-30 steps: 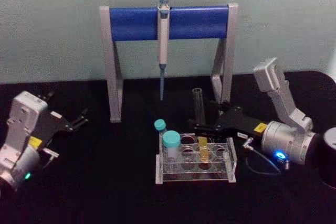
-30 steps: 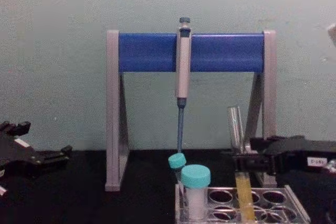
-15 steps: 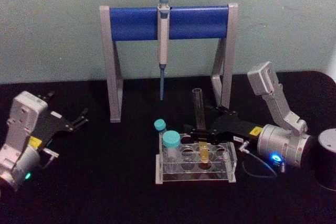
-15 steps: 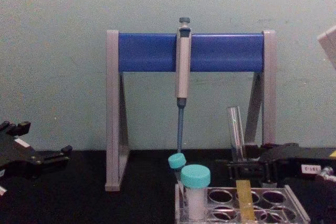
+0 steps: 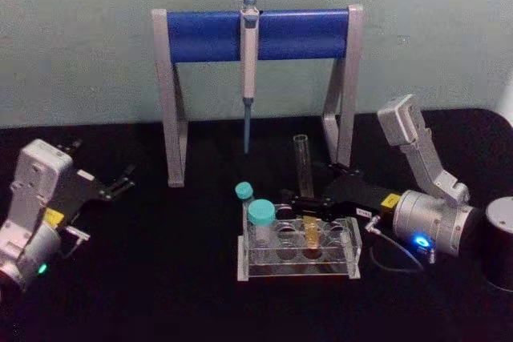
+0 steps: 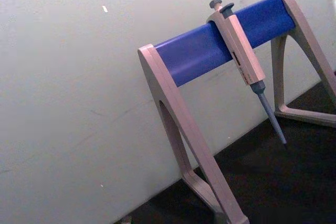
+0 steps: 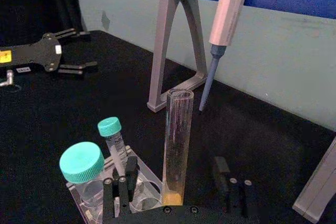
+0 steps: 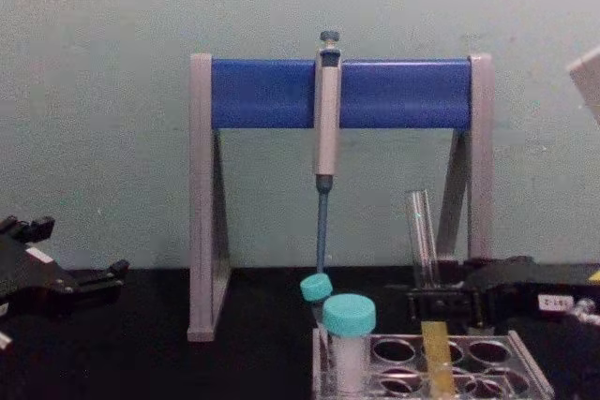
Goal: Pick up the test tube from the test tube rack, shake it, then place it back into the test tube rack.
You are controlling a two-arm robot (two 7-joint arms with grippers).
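The test tube [image 5: 303,167] is a tall clear glass tube with yellow liquid at its bottom. It stands upright in a back hole of the test tube rack [image 5: 296,266], a low clear plastic block. My right gripper [image 5: 298,204] reaches in from the right just above the rack. In the right wrist view its fingers [image 7: 119,190] stand either side of the test tube [image 7: 177,140] with gaps, so it is open. From the chest the test tube [image 8: 424,241] rises above the right gripper [image 8: 433,304]. My left gripper [image 5: 120,182] rests open at the far left.
A grey and blue pipette stand [image 5: 256,35] with a hanging pipette [image 5: 248,78] stands behind the rack. Two teal-capped vials [image 5: 261,215] sit in the rack's left holes. A dark cylinder [image 5: 501,242] stands at the right edge.
Over the last second the right gripper moved only slightly, and the test tube stayed at the same height in the rack. Since half a second ago almost nothing has moved.
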